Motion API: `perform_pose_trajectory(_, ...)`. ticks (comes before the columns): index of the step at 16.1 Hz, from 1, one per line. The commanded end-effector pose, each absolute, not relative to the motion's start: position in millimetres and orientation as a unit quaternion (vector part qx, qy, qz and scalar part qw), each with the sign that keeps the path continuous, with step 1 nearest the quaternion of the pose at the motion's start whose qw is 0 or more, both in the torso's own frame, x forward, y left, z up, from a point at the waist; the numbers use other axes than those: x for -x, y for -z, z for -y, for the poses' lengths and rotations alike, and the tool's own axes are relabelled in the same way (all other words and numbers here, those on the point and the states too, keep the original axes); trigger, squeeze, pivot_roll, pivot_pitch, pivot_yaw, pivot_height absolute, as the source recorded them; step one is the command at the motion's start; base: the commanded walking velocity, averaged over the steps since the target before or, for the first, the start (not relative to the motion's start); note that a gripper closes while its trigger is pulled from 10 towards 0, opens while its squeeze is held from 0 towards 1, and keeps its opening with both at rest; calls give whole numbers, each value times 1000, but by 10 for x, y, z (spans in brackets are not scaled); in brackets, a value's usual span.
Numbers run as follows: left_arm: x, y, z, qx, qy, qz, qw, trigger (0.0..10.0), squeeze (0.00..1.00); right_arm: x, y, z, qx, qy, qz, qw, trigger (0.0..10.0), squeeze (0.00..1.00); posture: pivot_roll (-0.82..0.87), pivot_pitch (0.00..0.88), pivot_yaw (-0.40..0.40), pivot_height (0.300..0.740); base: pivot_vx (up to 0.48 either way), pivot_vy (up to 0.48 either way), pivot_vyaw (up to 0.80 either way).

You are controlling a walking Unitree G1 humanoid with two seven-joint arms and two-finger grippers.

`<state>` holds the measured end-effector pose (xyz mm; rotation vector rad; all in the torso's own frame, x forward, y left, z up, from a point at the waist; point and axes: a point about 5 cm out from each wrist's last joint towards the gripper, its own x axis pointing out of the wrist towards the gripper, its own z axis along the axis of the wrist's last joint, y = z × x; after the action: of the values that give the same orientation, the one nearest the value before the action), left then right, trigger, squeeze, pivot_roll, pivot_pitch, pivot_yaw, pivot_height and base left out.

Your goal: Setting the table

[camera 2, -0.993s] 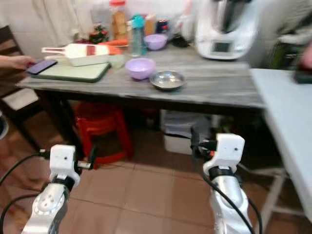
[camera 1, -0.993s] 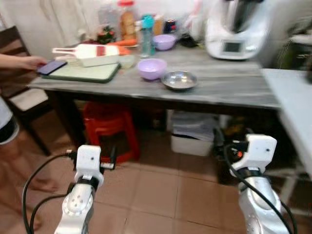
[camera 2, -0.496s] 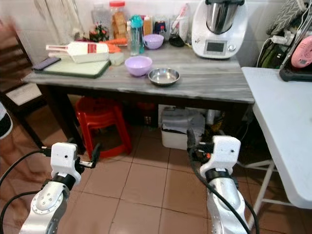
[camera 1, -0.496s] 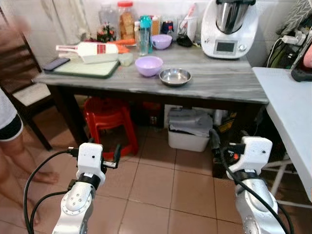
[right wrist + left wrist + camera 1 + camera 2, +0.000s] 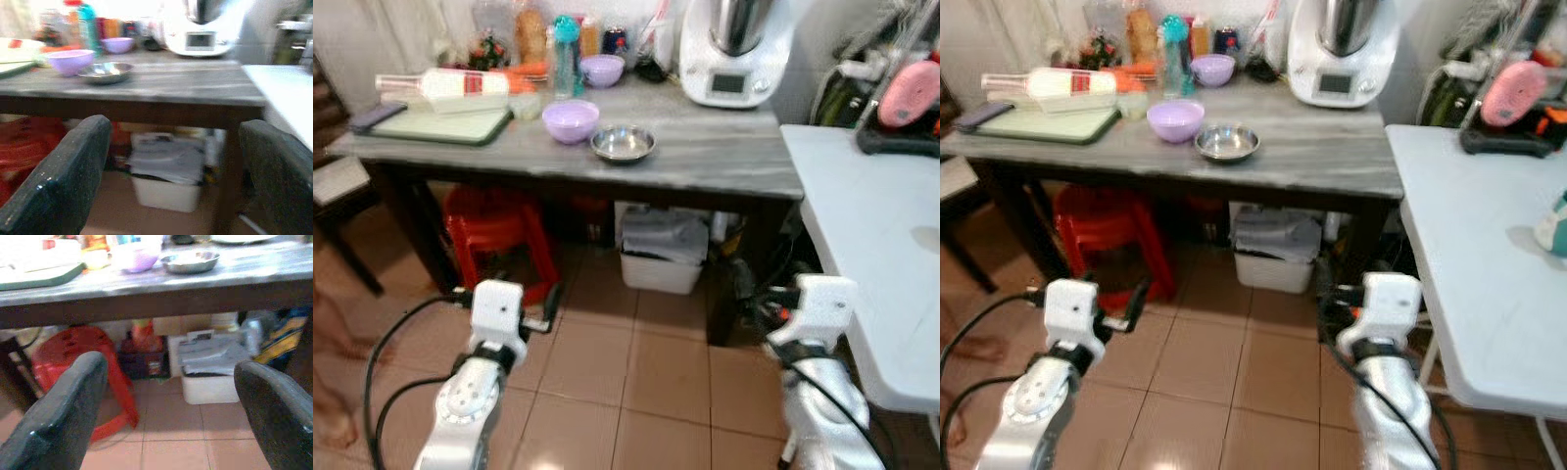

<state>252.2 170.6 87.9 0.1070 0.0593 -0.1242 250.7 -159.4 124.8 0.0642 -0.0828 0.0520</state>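
A purple bowl (image 5: 570,120) and a steel bowl (image 5: 623,143) sit side by side on the grey wooden table (image 5: 724,157) ahead of me. A smaller purple bowl (image 5: 603,69) stands further back among bottles. A green board (image 5: 440,125) lies at the table's left end with a white bottle lying on its side behind it. Both arms are held low over the tiled floor, short of the table. My left gripper (image 5: 170,367) is open with nothing in it. My right gripper (image 5: 173,127) is open and also holds nothing.
A white kitchen appliance (image 5: 729,49) stands at the table's back right. A white folding table (image 5: 871,225) juts in on the right, close to my right arm. Under the grey table are a red stool (image 5: 499,230) and a white bin (image 5: 661,259).
The whole picture has shifted: the camera has turned right, so more of the white table shows and the person at the left has mostly left the picture. Both arms stay low and open.
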Motion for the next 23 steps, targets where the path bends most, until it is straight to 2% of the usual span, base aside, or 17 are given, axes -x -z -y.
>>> perform_pose_trajectory(1,-2544,-902,-1670,-49,70,-26,996,10000,0,-2495,-1234,1664,-28,-19,36,999,10000,0,14,0,12,740,0,-454,0)
perform_pose_trajectory(21,-2552,-879,-1631,-48,85,-27,995,10000,0,-2519,-1203,1738,-26,-3,28,999,10000,0,16,0,5,740,0,-462,0)
perform_pose_trajectory(23,-2547,-889,-1624,-36,84,-23,996,10000,0,-2524,-1201,1732,-28,-1,27,999,10000,0,17,0,6,740,0,-174,0)
